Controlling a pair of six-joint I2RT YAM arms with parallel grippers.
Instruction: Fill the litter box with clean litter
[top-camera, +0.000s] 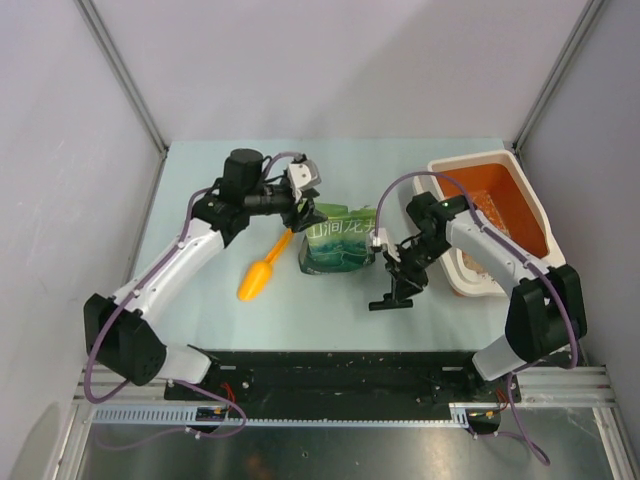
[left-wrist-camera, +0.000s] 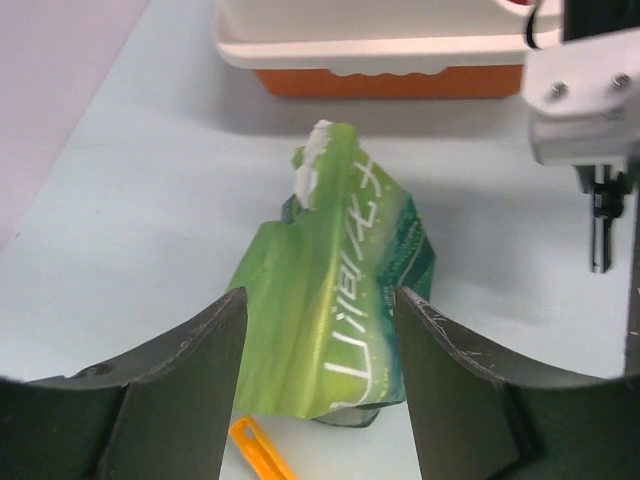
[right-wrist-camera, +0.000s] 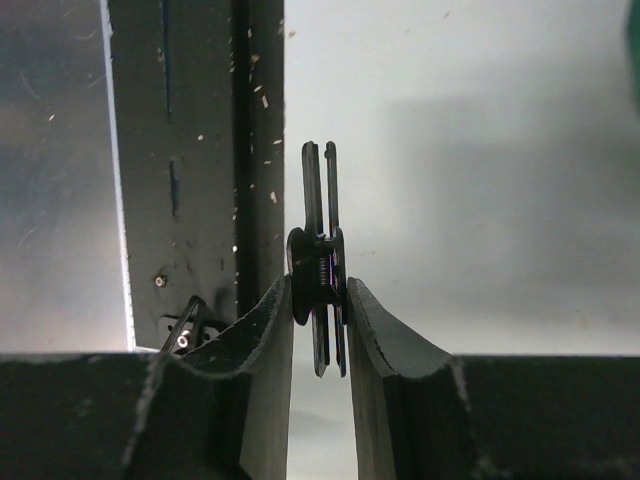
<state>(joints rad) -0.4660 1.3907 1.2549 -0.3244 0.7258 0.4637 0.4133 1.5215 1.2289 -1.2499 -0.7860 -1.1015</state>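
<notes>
The litter box (top-camera: 520, 170) is a white tray with an orange inside at the right of the table; its wall also shows in the left wrist view (left-wrist-camera: 390, 80). I cannot make out clean litter with certainty; only a paler speckled patch (top-camera: 487, 215) shows inside. A crumpled green bag (top-camera: 340, 245) lies at the table's middle. My left gripper (top-camera: 303, 208) is open at the bag's far left corner, and the bag (left-wrist-camera: 340, 260) shows between its jaws (left-wrist-camera: 320, 300). My right gripper (top-camera: 400, 278) is shut on a black clip (right-wrist-camera: 318, 230) between the bag and the box.
An orange scoop (top-camera: 262, 272) lies left of the bag, its handle toward the left gripper; its handle shows beside the bag (left-wrist-camera: 258, 448). The black base rail (top-camera: 330, 370) runs along the near edge. Grey walls close the back and sides.
</notes>
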